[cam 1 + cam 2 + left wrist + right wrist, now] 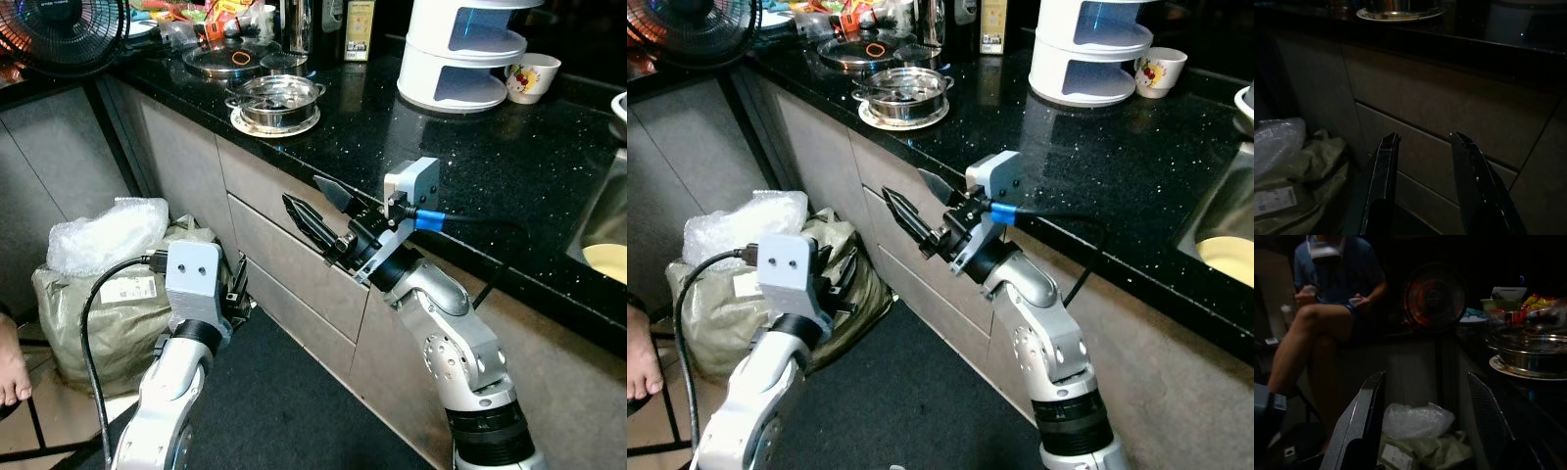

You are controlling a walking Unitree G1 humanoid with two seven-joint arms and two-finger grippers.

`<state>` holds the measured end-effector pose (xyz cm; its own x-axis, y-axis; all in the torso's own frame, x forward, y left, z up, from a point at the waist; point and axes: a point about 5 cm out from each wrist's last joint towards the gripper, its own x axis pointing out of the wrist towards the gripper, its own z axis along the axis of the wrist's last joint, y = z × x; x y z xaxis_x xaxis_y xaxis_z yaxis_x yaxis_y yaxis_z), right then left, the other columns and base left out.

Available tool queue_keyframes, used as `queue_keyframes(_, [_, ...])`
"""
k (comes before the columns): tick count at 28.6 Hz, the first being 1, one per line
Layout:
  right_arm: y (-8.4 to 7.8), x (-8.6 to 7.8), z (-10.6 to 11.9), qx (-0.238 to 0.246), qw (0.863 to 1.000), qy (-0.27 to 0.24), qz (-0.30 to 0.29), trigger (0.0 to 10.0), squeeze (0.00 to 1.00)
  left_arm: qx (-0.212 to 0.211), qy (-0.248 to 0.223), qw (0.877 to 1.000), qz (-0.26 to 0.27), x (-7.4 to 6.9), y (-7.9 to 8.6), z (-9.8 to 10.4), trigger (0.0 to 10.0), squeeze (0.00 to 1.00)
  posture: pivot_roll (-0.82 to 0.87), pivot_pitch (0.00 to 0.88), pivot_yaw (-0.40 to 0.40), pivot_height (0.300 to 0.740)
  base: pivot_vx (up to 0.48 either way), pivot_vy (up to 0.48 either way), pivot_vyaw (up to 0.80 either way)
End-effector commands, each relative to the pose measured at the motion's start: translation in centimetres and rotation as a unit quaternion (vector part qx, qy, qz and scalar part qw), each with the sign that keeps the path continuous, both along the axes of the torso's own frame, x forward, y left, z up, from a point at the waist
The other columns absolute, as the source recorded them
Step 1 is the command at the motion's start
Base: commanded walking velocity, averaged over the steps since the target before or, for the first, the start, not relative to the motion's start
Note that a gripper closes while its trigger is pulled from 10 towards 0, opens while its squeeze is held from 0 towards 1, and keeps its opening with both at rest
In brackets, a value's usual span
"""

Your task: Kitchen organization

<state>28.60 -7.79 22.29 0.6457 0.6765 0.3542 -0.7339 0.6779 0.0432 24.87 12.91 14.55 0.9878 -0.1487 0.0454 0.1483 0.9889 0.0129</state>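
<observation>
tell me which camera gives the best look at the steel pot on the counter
The left eye view: the steel pot sits whole and well lit on its white plate. The right eye view shows it equally whole, slightly smaller. The right wrist view catches it dim, from the side. The left wrist view shows just its base, dark.

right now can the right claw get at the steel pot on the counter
Probably yes. The right claw hangs open beside the drawer fronts, just below the counter edge, and the steel pot sits near that edge with nothing between them. It would have to lift over the edge first.
</observation>
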Motion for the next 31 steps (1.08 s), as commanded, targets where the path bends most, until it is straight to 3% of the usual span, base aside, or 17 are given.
queue_keyframes(1, [0.47,-0.08,0.29,0.005,1.0,-0.011,0.009,10.0,0.0,0.002,0.0,1.0,0.005,0.05,0.37,-0.14,10.0,0.0,0.09,0.006,-0.004,0.74,0.277,0.0,0.8])
queue_keyframes(10, [1.13,-0.46,0.23,0.009,1.0,-0.008,0.028,10.0,0.0,0.004,0.0,1.0,0.001,0.12,0.26,-0.17,10.0,0.0,0.09,0.006,-0.003,0.74,0.283,0.0,0.76])
queue_keyframes(31, [1.27,0.04,0.91,0.009,1.0,-0.015,0.015,10.0,0.0,0.004,-0.002,1.0,-0.004,0.25,0.07,-0.16,10.0,0.0,0.09,0.007,-0.01,0.74,0.284,0.0,0.0])
